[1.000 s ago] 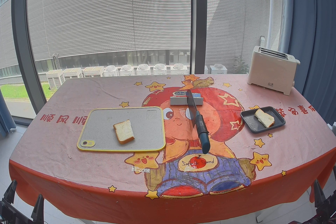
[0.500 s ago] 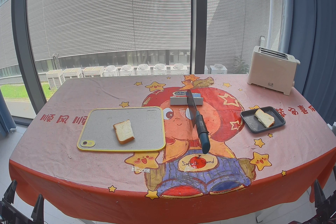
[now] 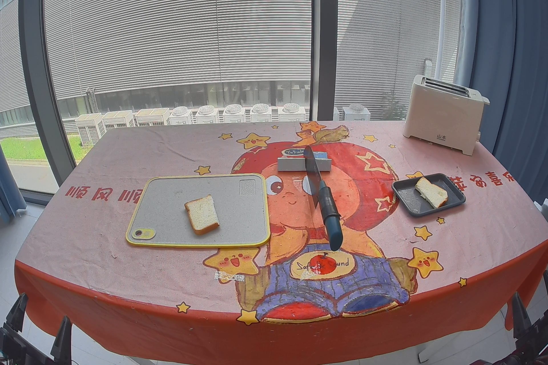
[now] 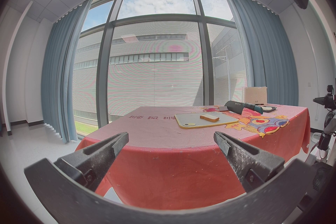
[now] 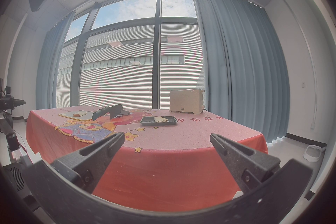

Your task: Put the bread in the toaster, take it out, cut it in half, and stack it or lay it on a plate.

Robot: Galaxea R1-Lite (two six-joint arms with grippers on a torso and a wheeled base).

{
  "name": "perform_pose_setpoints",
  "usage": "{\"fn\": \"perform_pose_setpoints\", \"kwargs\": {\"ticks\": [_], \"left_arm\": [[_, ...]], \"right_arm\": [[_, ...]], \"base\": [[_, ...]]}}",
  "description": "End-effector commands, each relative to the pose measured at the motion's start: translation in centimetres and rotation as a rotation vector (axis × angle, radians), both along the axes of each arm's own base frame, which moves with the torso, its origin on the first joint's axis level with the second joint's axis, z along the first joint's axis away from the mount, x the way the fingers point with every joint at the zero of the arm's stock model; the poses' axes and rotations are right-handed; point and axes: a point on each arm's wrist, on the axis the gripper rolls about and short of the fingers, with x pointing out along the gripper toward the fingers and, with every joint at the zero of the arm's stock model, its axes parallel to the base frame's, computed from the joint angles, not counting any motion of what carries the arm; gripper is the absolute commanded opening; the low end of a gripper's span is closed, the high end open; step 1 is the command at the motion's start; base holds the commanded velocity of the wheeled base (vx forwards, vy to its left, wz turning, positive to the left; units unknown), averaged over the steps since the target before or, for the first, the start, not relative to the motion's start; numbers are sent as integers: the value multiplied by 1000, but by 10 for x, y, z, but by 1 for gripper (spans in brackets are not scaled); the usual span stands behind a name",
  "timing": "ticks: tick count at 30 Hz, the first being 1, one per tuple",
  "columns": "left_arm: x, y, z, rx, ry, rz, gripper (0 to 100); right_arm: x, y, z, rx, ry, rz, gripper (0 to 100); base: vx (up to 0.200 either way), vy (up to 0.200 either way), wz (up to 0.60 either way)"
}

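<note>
1. Head view: your slice [image 3: 201,214] lies flat on the board [image 3: 165,212], left of centre on the table [image 3: 103,252]. A second piece [image 3: 431,192] lies in the dark tray [image 3: 414,205] on the right, and the toaster [image 3: 444,114] stands behind that at the far right corner. Between board and tray lies the knife [image 3: 322,195], its blade propped on a small rest [image 3: 294,162] and its handle pointing toward you. The cloth [image 3: 491,235] carries a cartoon, stars and red characters near both side edges. The rest and the toaster front bear small marks.
2. Left wrist view: your left gripper [image 4: 170,137] hangs low, off the table's near edge, fingers spread wide with nothing between them. Past the edge you see the board with the slice, then the knife, tray and toaster farther off.
3. Right wrist view: your right gripper [image 5: 167,137] sits low before the table, equally wide and empty. The tray with its piece is nearest, the toaster is behind it, and the knife and board lie well beyond.
</note>
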Motion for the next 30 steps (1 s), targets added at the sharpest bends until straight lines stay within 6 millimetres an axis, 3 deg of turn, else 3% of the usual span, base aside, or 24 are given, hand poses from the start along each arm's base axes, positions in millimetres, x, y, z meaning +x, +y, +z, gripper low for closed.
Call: {"fn": "perform_pose_setpoints", "kwargs": {"ticks": [1, 26, 30], "left_arm": [[0, 0, -5, -9, 2, 1, 100], [0, 0, -5, 16, -4, -14, 100], [-3, 0, 15, 8, -171, -16, 100]], "right_arm": [[0, 0, -4, 0, 0, 1, 100], [0, 0, -4, 0, 0, 1, 100], [0, 0, -4, 0, 0, 1, 100]], "base": [[0, 0, 0], [0, 0, 0], [0, 0, 0]]}}
